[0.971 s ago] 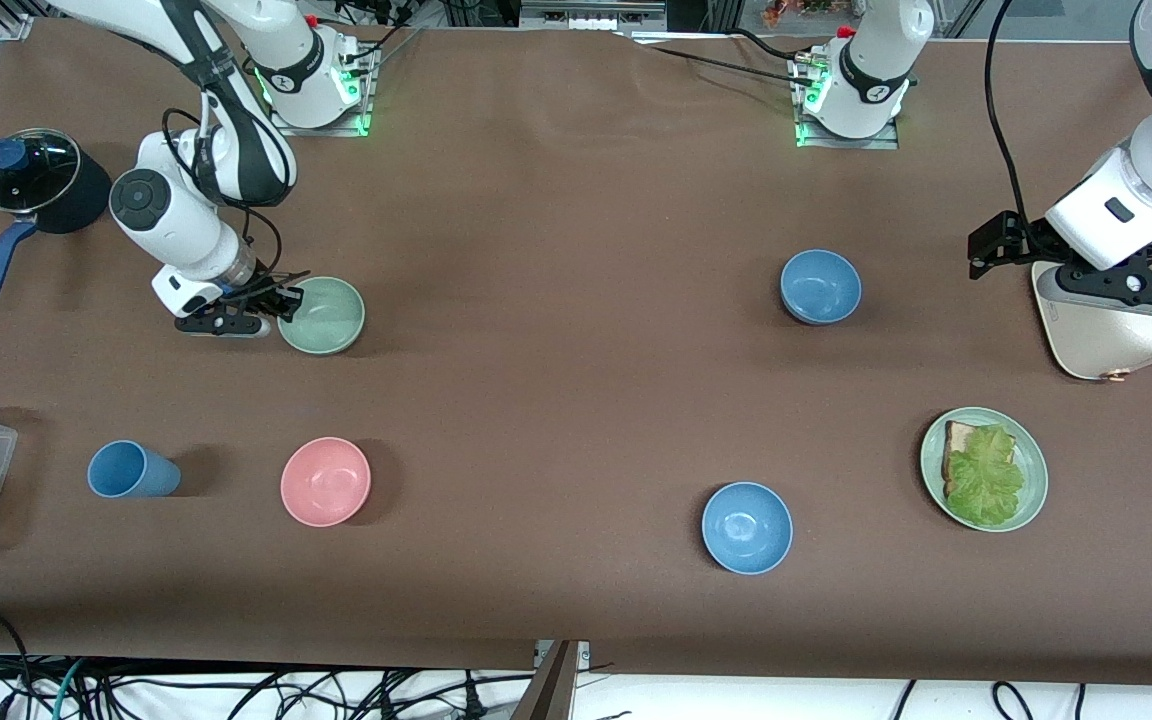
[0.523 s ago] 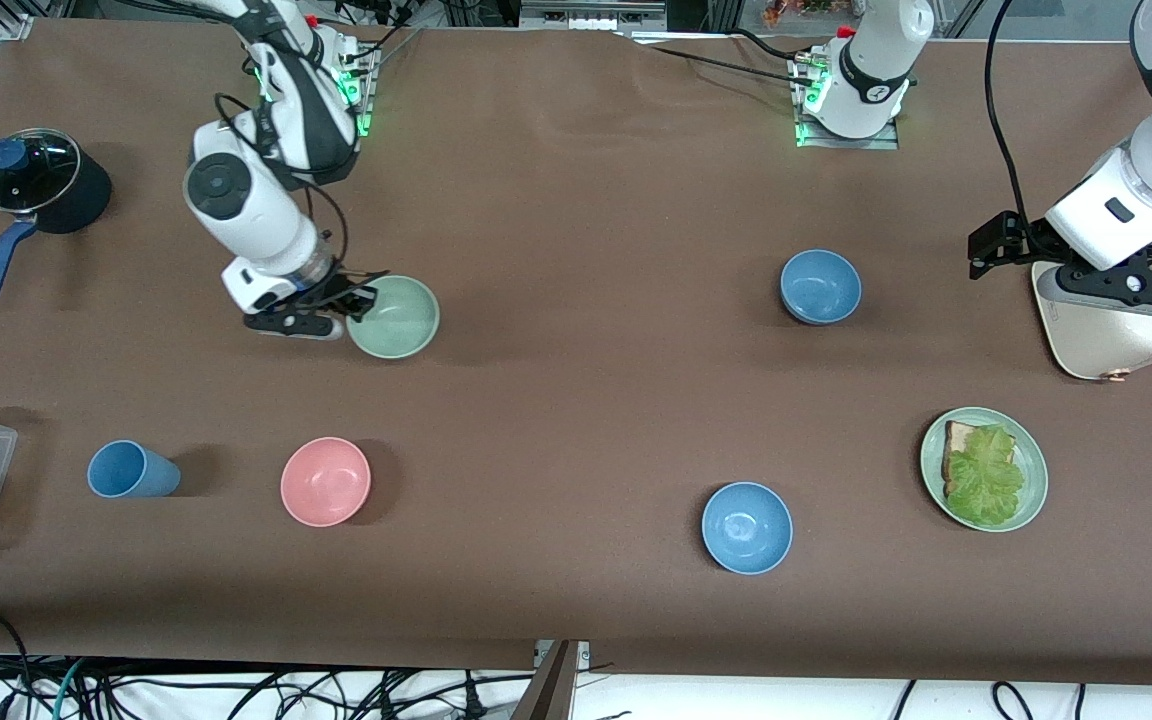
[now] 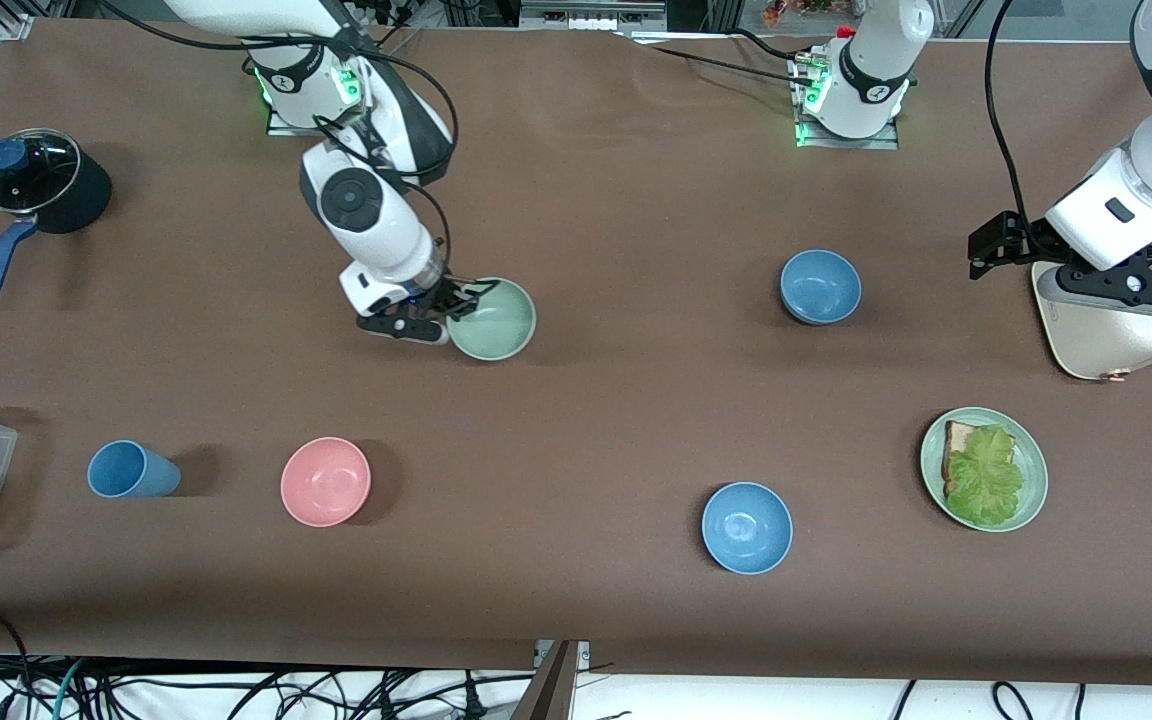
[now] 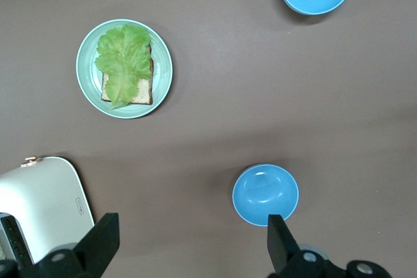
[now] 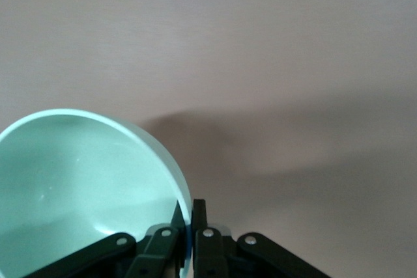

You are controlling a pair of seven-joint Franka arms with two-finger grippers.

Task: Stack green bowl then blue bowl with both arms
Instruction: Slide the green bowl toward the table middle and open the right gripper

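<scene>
Bare brown table (image 3: pixel 636 420) runs between the green bowl (image 3: pixel 496 320), pinched at its rim by the right tool (image 3: pixel 446 305), and the blue bowl (image 3: pixel 820 286); nothing stands along that stretch. Nearer the front camera, the pink bowl (image 3: pixel 325 481) and the brighter blue bowl (image 3: pixel 747 527) sit well apart with open cloth between them. At the left arm's end, the left tool (image 3: pixel 1086 270), jaws wide, hangs over a white toaster (image 3: pixel 1106 335), with the lettuce plate (image 3: pixel 983 468) nearby.
</scene>
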